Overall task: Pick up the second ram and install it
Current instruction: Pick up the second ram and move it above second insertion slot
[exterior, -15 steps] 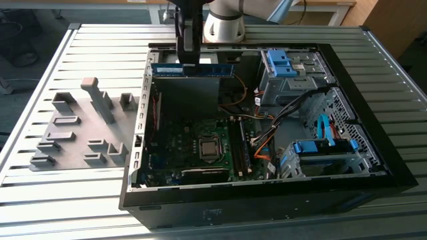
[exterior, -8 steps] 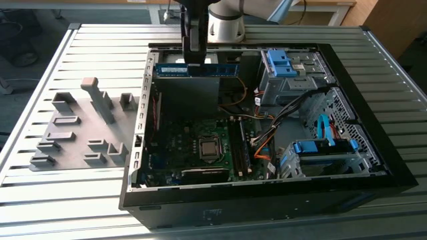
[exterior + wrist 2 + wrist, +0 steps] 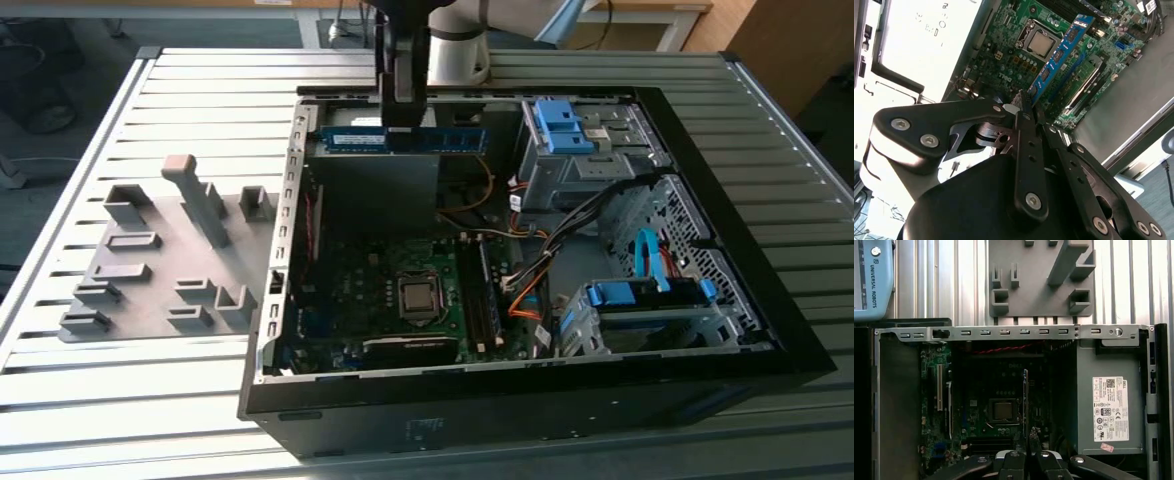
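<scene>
1. The robot arm's claw hangs over the far end of an open computer case, in the upper middle of the exterior view, its fingers closed tight on a blue memory stick
2. The stick is held level and on its long edge, gripped near its middle, high above the green circuit board that lies flat on the case floor
3. In the second wrist view the black fingers pinch the stick's near part, and the blue strip runs away from them over the board, with the silver processor on one side and the long slots on the other
4. In the first wrist view the stick shows edge-on as a thin line above the board, between the processor and the grey power supply box
5. A grey holder tray with upright blocks sits on the slatted metal table at the exterior view's left, just beside the case and well apart from the claw
</scene>
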Robot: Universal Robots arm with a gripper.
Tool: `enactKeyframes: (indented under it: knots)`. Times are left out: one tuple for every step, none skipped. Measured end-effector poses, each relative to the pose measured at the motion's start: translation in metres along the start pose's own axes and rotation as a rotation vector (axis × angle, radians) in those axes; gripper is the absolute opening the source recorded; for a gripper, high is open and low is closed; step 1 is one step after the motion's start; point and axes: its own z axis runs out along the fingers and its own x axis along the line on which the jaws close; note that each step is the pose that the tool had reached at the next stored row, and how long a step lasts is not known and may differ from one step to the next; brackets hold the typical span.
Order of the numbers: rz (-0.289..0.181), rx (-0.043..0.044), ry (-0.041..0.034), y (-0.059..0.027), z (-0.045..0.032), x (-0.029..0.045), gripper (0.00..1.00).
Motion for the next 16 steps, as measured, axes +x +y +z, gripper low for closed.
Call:
enactKeyframes:
  knots:
    - [0.000, 0.0000, 0.0001, -0.0009, -0.0001, 0.0000, 0.14]
    - [0.000, 0.0000, 0.0000, -0.0019, -0.0001, -0.0001, 0.14]
    - [0.000, 0.0000, 0.0000, -0.0029, -0.0001, -0.0001, 0.14]
    - [0.000, 0.0000, 0.0001, -0.0039, -0.0002, -0.0001, 0.14]
    - [0.000, -0.0001, 0.0001, -0.0048, -0.0002, -0.0002, 0.14]
    - [0.000, 0.0000, 0.0001, -0.0058, -0.0002, -0.0002, 0.14]
    - [0.000, 0.0000, 0.0000, -0.0068, -0.0002, -0.0002, 0.14]
    - [0.000, 0.0000, 0.0000, -0.0078, -0.0002, -0.0003, 0.14]
    - [0.000, 0.0000, 0.0001, -0.0089, -0.0003, -0.0003, 0.14]
    - [0.000, -0.0001, 0.0001, -0.0099, -0.0003, -0.0004, 0.14]
    - [0.000, 0.0000, 0.0000, -0.0110, -0.0003, -0.0004, 0.14]
    - [0.000, 0.0000, -0.0001, -0.0120, -0.0003, -0.0004, 0.14]
    - [0.000, 0.0000, 0.0000, -0.0130, -0.0004, -0.0005, 0.14]
    - [0.000, 0.0000, 0.0000, -0.0141, -0.0004, -0.0005, 0.14]
    - [0.000, 0.0000, 0.0000, -0.0151, -0.0005, -0.0005, 0.14]
    - [0.000, 0.0000, 0.0001, -0.0162, -0.0005, -0.0006, 0.14]
